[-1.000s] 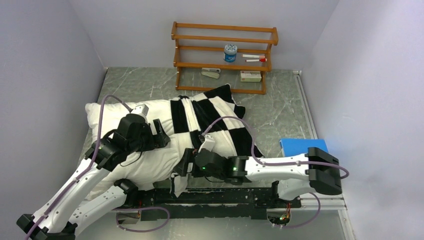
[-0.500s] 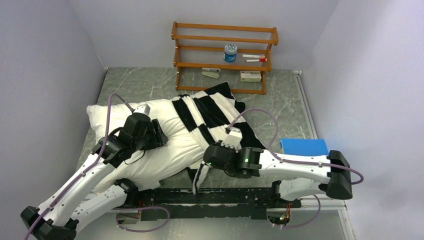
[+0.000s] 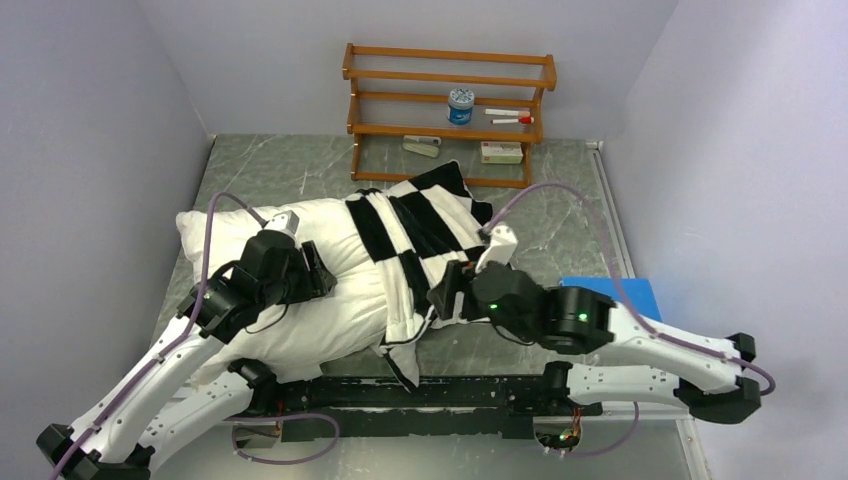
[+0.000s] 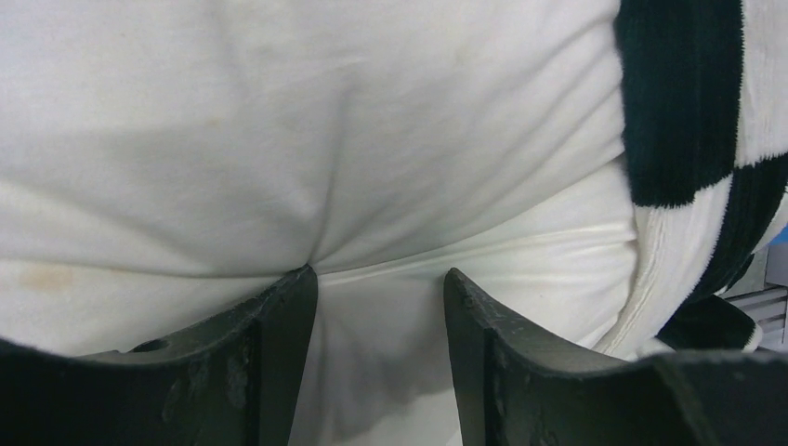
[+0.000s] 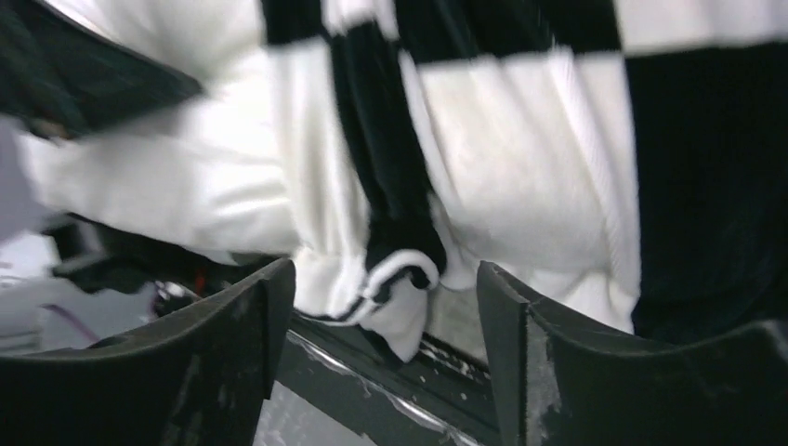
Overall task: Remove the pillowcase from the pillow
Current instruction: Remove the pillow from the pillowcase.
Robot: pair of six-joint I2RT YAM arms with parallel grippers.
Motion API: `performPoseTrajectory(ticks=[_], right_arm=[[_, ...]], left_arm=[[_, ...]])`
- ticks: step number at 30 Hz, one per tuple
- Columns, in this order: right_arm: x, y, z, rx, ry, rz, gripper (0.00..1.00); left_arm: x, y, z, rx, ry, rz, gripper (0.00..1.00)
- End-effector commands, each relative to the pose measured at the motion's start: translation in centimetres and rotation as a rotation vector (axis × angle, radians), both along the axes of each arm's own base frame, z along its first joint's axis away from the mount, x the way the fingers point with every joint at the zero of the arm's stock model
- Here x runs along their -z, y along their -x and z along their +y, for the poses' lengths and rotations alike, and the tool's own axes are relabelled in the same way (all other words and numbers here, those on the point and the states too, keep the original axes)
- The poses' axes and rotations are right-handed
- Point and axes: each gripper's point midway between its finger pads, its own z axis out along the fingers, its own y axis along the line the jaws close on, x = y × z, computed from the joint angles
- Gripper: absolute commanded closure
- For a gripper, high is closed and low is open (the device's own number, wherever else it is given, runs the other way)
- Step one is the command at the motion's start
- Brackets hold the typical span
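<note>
Pillow (image 3: 310, 325) lies left-centre on table (image 3: 280, 165). Pillowcase (image 3: 425, 225) sits bunched over its right, far end. Left gripper (image 4: 379, 279) presses into bare pillow, jaws part open on white cloth. Right gripper (image 5: 386, 269) gapes wide, empty, just above striped hem (image 5: 395, 279) at near edge.

Likely best:
- bite deep on hem, checkered cloth only
- pull right while left pins pillow

Risk: pillow drags along.

Plump white pillow (image 3: 335, 310) lying flat, checkered pillowcase (image 3: 430, 225) bunched over right end
</note>
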Motion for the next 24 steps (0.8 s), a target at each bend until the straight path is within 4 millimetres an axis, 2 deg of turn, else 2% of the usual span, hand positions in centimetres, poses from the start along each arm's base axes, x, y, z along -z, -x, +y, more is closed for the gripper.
performPoseTrajectory(ticks=[1,4,6,9,10,13,15,17,18,19,20,23,24], right_arm=[[-6.7,-2.4,-1.9,0.042,-0.056,-0.223,0.22],[-9.4,-4.8,-0.8,0.092,-0.028,-0.314,0.15],[-9.9,-8.0,-0.2,0.148,0.055,-0.318,0.13],[-8.3,-13.5,2.0,0.112,0.103,-0.227,0.12],[-7.9,-15.1,3.0,0.085,0.087,-0.191,0.16],[-6.2,-17.9,7.0,-0.088,0.066,-0.144,0.21],[-2.3,-19.6,9.0,-0.13,0.121,-0.053,0.2],[2.0,-19.3,9.6,-0.165,0.193,0.075,0.22],[4.3,-18.5,9.6,-0.193,0.221,0.134,0.39],[6.5,-17.0,9.5,-0.229,0.231,0.198,0.56],[8.2,-15.3,9.4,-0.267,0.222,0.242,0.66],[12.9,-9.4,7.6,-0.286,0.205,0.326,0.74],[13.7,-7.2,7.1,-0.293,0.187,0.34,0.75]], left_arm=[[4.4,3.5,2.7,0.029,-0.157,0.176,0.4],[4.3,3.4,2.5,0.041,-0.154,0.175,0.4],[4.1,3.4,2.4,0.046,-0.148,0.168,0.39],[3.6,3.4,2.2,0.049,-0.122,0.147,0.38],[3.4,3.4,2.1,0.052,-0.113,0.14,0.38],[2.7,3.5,1.9,0.052,-0.091,0.121,0.36],[2.1,3.4,2.0,0.052,-0.082,0.103,0.32],[1.2,3.2,1.9,0.055,-0.075,0.081,0.28],[0.5,3.1,1.9,0.056,-0.07,0.066,0.26],[-0.3,3.0,1.9,0.055,-0.064,0.048,0.23],[-1.3,2.7,1.9,0.052,-0.062,0.026,0.2],[-3.6,1.9,2.6,0.016,-0.079,-0.039,0.1],[-4.3,1.6,2.9,0.002,-0.09,-0.059,0.07]])
